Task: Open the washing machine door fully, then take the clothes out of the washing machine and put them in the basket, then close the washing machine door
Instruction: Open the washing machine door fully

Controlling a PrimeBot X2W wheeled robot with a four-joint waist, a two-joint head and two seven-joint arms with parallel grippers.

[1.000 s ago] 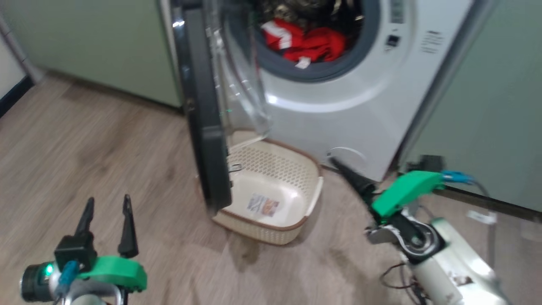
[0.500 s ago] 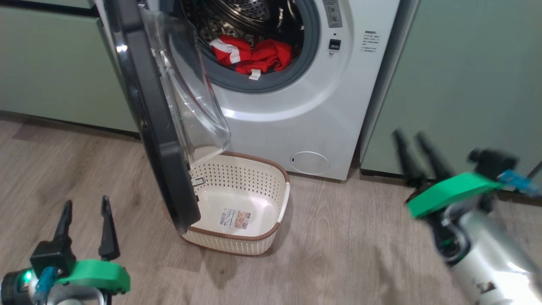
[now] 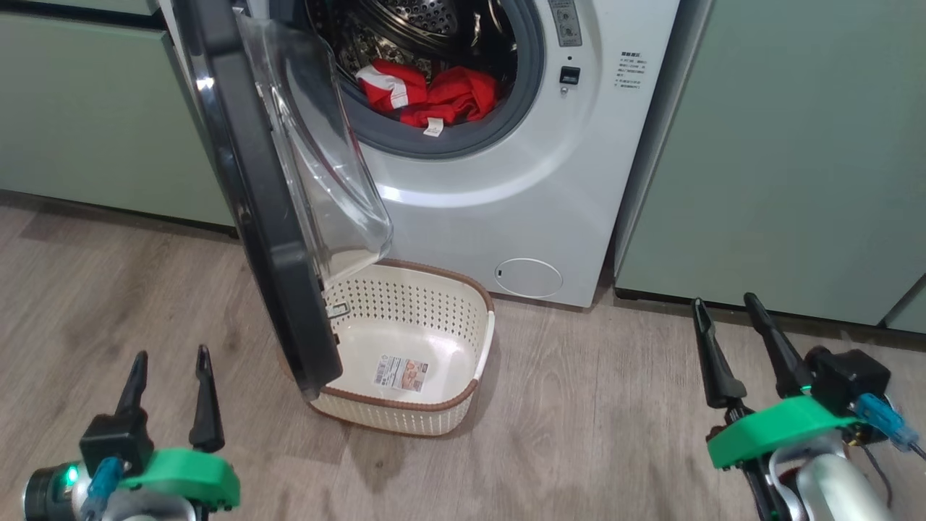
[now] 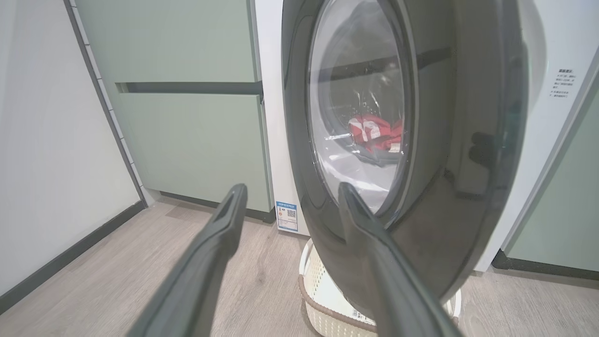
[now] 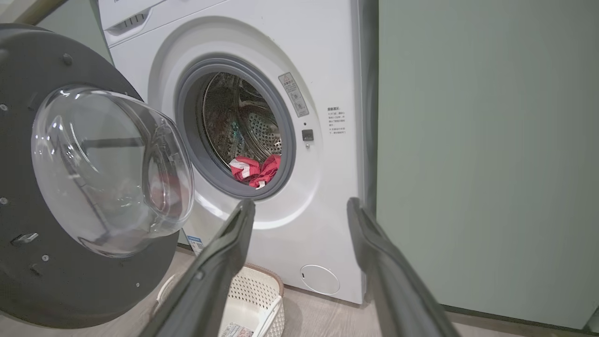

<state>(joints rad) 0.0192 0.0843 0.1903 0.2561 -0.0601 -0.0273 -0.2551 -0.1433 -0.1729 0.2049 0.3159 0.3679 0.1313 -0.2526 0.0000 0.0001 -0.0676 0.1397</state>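
The washing machine door (image 3: 260, 195) stood partly open, its lower edge over the basket (image 3: 405, 416) on the floor (image 3: 600, 405). The clothes (image 3: 427, 94) lay at the drum's front in the washing machine (image 3: 506, 195), against the gasket (image 3: 463, 145). The left gripper (image 3: 171, 352) and the right gripper (image 3: 724, 300) hovered low, fingers apart, holding nothing.

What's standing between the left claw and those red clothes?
The door. In the left wrist view, the left gripper faces its window, and the clothes show through the glass.
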